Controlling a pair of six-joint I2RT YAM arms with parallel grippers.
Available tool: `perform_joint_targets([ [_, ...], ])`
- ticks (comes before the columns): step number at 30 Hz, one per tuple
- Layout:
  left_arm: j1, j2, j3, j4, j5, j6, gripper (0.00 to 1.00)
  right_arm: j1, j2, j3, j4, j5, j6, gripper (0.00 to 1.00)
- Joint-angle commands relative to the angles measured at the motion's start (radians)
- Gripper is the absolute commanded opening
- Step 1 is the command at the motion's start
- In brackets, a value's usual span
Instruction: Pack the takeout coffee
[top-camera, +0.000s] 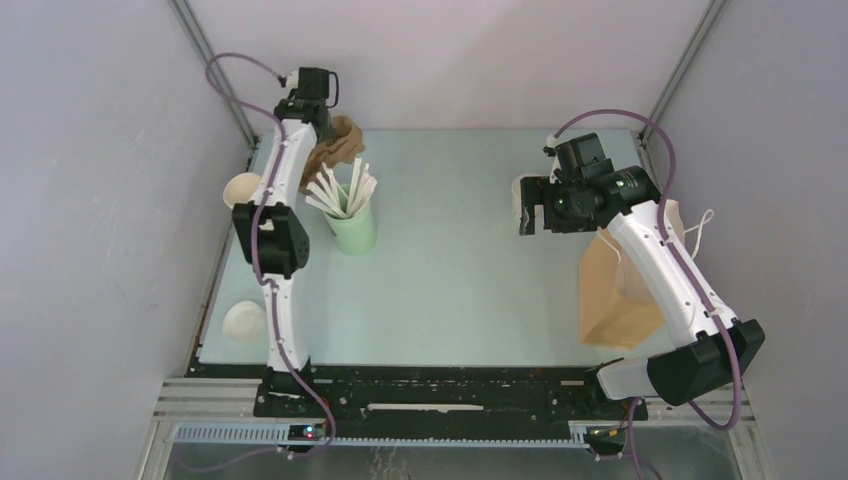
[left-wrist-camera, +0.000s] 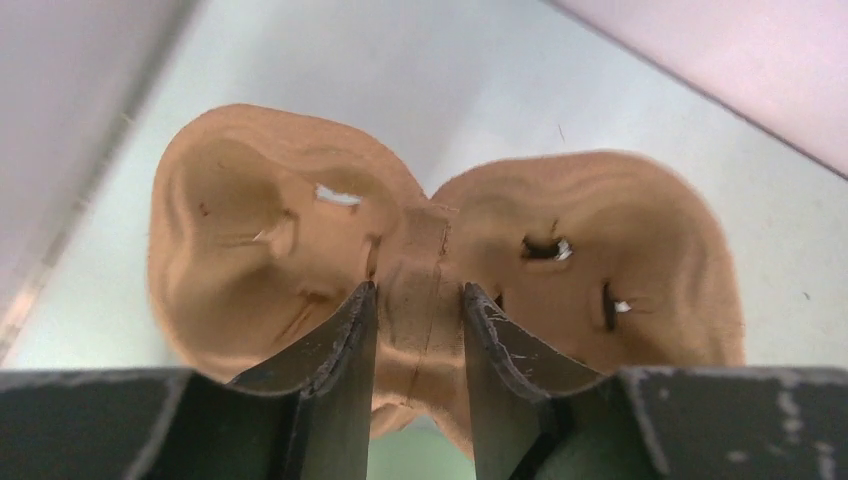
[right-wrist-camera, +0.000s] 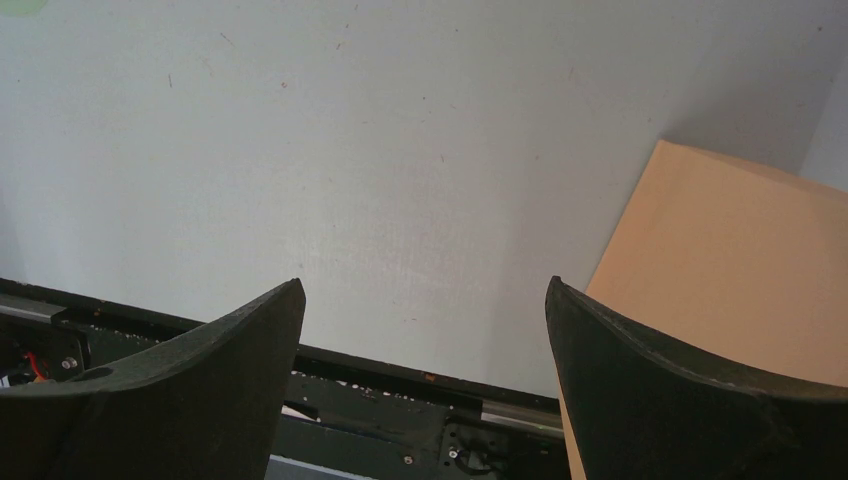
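**Ana:** What is the left claw (left-wrist-camera: 415, 300) doing?

**Ben:** It is squeezing the middle bump of the brown cup tray (left-wrist-camera: 250, 230), far out at eleven o'clock on the bench (top-camera: 460, 290). One finger is pressing on each side of the bump.

**Ana:** And the right claw (right-wrist-camera: 425, 300)?

**Ben:** It is hanging with its fingers wide apart and nothing in it. It is at about two o'clock, near the paper bag (top-camera: 620, 295) at four o'clock.

**Ana:** Where is the takeout coffee (top-camera: 243, 320)?

**Ben:** I think it is the little white-topped cup sitting at eight o'clock, by the left edge. No claw is touching it.

**Ana:** So how should the tray be moving?

**Ben:** I am thinking slow and flat. The claw is only holding a thin bit, so a fast swing could be tipping the tray. The green cup of sticks (top-camera: 352, 225) is standing just beside the left arm. So the tray should be going up first, then over to the bare middle.
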Motion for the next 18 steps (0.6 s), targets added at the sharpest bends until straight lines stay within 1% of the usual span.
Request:
perform_joint_targets([
  [1, -0.052, 0.056, 0.270, -0.117, -0.244, 0.125, 0.00, 0.004, -0.037, 0.028, 0.011, 0.006, -0.008, 0.99],
  [2, -0.048, 0.030, 0.211, -0.090, -0.226, 0.120, 0.00, 0.004, -0.036, 0.030, 0.011, 0.006, -0.009, 0.99],
  [3, -0.039, 0.000, 0.145, -0.051, -0.175, 0.105, 0.00, 0.004, -0.035, 0.032, 0.012, 0.006, -0.009, 0.99],
  [4, -0.024, -0.031, 0.050, 0.002, -0.084, 0.079, 0.00, 0.004, -0.034, 0.033, 0.011, 0.006, -0.008, 0.99],
  [6, 0.014, -0.086, -0.079, 0.125, 0.105, 0.005, 0.00, 0.005, -0.036, 0.029, 0.012, 0.005, -0.007, 0.99],
  [7, 0.019, -0.100, -0.099, 0.150, 0.116, -0.023, 0.00, 0.006, -0.037, 0.027, 0.012, 0.003, -0.007, 0.99],
  [8, 0.008, -0.096, -0.063, 0.111, 0.045, -0.029, 0.00, 0.006, -0.037, 0.027, 0.013, 0.003, -0.008, 0.99],
  [11, -0.071, 0.005, 0.191, -0.094, -0.320, 0.108, 0.00, 0.008, -0.039, 0.031, 0.012, 0.004, -0.008, 0.99],
  [12, -0.084, 0.023, 0.213, -0.098, -0.331, 0.152, 0.00, 0.007, -0.039, 0.031, 0.012, 0.004, -0.007, 0.99],
  [13, -0.078, 0.002, 0.169, -0.078, -0.298, 0.142, 0.00, 0.007, -0.040, 0.030, 0.012, 0.004, -0.007, 0.99],
  [14, -0.061, -0.025, 0.094, -0.047, -0.226, 0.093, 0.00, 0.007, -0.040, 0.030, 0.013, 0.003, -0.008, 0.99],
  [15, -0.038, -0.036, 0.042, -0.036, -0.134, 0.034, 0.00, 0.007, -0.039, 0.031, 0.012, 0.002, -0.007, 0.99],
  [17, 0.028, -0.038, -0.010, -0.030, 0.080, -0.077, 0.00, 0.009, -0.037, 0.034, 0.012, 0.001, -0.007, 0.99],
  [18, 0.041, -0.053, -0.045, 0.006, 0.122, -0.088, 0.00, 0.011, -0.038, 0.033, 0.012, 0.002, -0.008, 0.99],
])
